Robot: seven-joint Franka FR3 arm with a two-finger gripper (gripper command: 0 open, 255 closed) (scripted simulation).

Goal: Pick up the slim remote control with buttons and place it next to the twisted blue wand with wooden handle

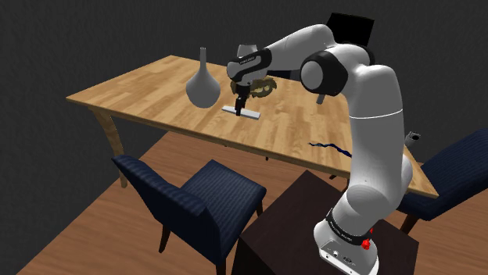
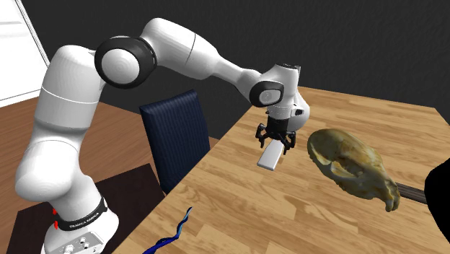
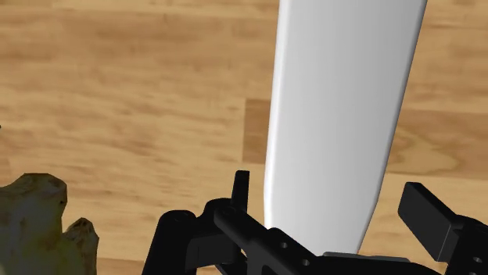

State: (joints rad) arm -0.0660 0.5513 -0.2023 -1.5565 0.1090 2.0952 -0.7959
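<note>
Black two-finger gripper point(image 1: 241, 98) point(image 2: 276, 141) point(image 3: 332, 191) of a white Franka arm point(image 1: 367, 117) hangs low over a wooden table point(image 1: 148, 90) point(image 2: 238, 195), pointing down at the middle of the remote control point(image 1: 242, 112) point(image 2: 271, 155) point(image 3: 344, 109), drawn as a plain pale grey-white slab on which no buttons can be made out. From the wrist camera, its fingers point(image 3: 428, 212) stand apart on either side of the slab's middle, a strip of tabletop showing between the remote and one finger; nothing is clamped. The remote lies on the tabletop near the table's middle. A grey, long-necked vase point(image 1: 202, 84) stands upright on the shoulder view's left of it, near but not touching. A yellowish animal skull point(image 1: 263, 86) point(image 2: 350, 166) point(image 3: 39, 223) sits just beyond the gripper in the shoulder view and on the second exterior view's right of the remote, close beside it without contact. The twisted blue wand point(image 1: 332, 147) point(image 2: 173, 234) lies well apart from the remote, by the table edge nearest the dark stand point(image 1: 285, 226) that carries the arm. A navy chair point(image 1: 207, 195) point(image 2: 177, 133) is drawn up at the same long side of the table, between the stand and the table's far corner in the shoulder view. Dark walls close off the background behind the table.
</note>
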